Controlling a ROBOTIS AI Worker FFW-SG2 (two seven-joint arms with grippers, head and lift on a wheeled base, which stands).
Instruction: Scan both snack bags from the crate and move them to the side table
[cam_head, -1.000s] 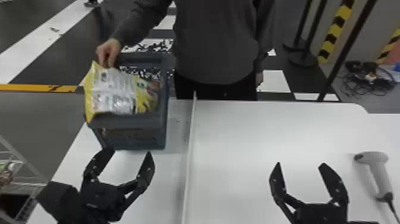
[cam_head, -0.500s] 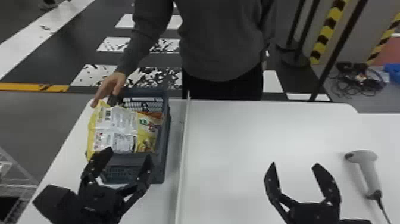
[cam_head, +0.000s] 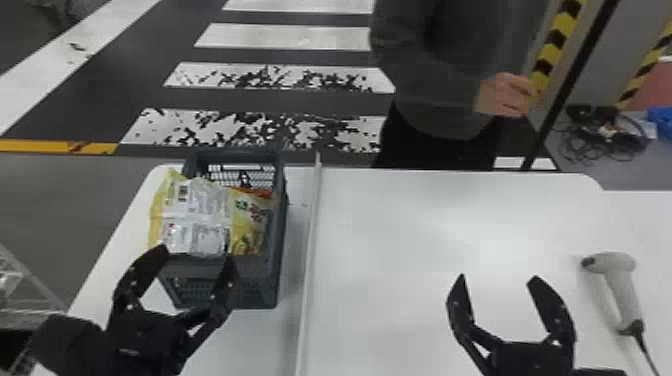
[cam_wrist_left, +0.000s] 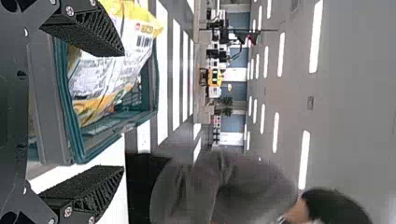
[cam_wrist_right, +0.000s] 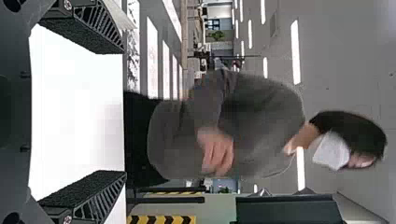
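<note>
Across the desk (cam_head: 425, 225), the crate (cam_head: 257, 282) is sitting nearer the robot than earlier, holding a yellow snack bag (cam_head: 200, 215), probably another beneath. Left gripper (cam_head: 196, 252) and right gripper (cam_head: 498, 276) are gaping wide, empty. A scanner (cam_head: 621, 285) is lying ungripped; all scanning and moving is seemingly still waiting.

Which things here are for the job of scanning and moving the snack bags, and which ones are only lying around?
For the job:
snack bags, in the crate
crate, on the table
scanner, on the table
left gripper
right gripper

Only lying around, it seems:
cables, on the floor
blue thing, near the cables
</note>
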